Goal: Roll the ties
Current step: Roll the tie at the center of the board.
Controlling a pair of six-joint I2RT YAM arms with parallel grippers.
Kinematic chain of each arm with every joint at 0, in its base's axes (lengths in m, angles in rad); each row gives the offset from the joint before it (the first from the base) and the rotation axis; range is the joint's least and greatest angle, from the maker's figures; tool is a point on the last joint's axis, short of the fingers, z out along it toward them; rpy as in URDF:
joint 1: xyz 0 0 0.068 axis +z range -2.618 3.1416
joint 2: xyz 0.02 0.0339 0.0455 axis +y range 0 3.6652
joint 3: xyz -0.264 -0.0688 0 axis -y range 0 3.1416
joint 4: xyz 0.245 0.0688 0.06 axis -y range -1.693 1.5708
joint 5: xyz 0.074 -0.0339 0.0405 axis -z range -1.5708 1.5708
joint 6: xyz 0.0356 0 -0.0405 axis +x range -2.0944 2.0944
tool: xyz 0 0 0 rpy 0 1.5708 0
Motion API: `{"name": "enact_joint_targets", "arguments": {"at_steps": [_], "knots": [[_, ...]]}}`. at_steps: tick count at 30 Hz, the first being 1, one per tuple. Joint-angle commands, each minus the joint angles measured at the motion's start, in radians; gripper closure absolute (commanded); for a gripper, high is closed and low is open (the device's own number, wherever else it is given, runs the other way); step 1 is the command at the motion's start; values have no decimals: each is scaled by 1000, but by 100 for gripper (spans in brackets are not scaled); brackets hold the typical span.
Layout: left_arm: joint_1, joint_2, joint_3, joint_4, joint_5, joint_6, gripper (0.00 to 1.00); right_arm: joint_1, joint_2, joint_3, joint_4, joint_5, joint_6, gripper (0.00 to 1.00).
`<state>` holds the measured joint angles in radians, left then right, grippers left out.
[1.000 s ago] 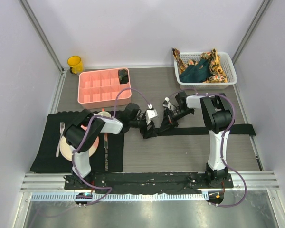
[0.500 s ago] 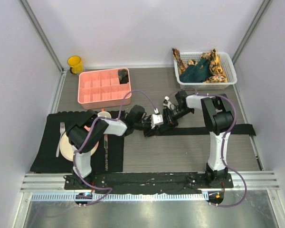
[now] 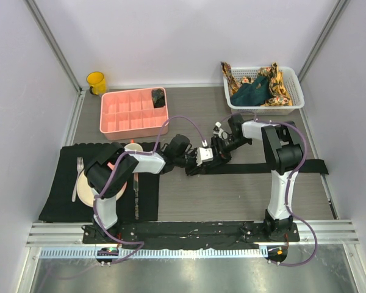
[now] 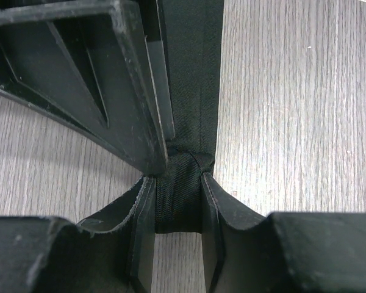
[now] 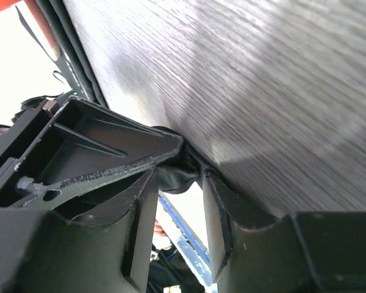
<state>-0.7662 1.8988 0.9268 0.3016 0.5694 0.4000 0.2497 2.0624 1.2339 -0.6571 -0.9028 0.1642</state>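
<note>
A plain black tie (image 3: 262,166) lies stretched across the table's middle, and its left end is wound into a small roll (image 4: 178,186). My left gripper (image 4: 178,204) is shut on that roll, one pad against each side; in the top view it (image 3: 194,167) sits at the tie's left end. My right gripper (image 5: 178,177) faces it from the right with its jaws apart, and dark fabric (image 5: 169,181) bulges at its tips. Its finger (image 4: 97,79) crosses the left wrist view. A dark teal tie (image 3: 251,93) and orange-yellow patterned ties (image 3: 282,85) fill the white basket (image 3: 296,102).
A pink compartment tray (image 3: 134,113) at back left holds a dark roll (image 3: 158,96). A yellow mug (image 3: 96,82) stands behind it. A black mat (image 3: 61,201) at near left carries a plate (image 3: 85,192), fork and knife.
My left gripper has moved right to the tie's rolled end and closed on it. My right gripper has gone from shut to jaws apart.
</note>
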Motion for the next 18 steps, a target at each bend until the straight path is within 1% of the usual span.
{"name": "enact_joint_targets", "arguments": {"at_steps": [1,3,5,10,11,13,14,15,18], "knots": [[2,43,-28,-197,-100,30,68,25,21,-4,33,-33,26,60],[1,43,-29,-196,-101,30,68,29,24,-4,13,-31,18,60],[1,43,-28,-194,-101,22,68,34,30,-2,-13,-28,-6,63],[2,45,-29,-188,-105,19,68,37,54,9,-44,-2,-28,65],[1,45,-29,-187,-106,17,68,37,54,16,-59,5,-37,67],[1,42,-31,-187,-106,20,67,36,50,22,-67,11,-46,77],[1,42,-31,-188,-102,20,67,37,47,29,-67,18,-49,92],[1,40,-34,-190,-103,22,67,37,44,35,-68,27,-51,98],[2,36,-42,-194,-91,29,63,37,41,78,-84,70,-80,99]]}}
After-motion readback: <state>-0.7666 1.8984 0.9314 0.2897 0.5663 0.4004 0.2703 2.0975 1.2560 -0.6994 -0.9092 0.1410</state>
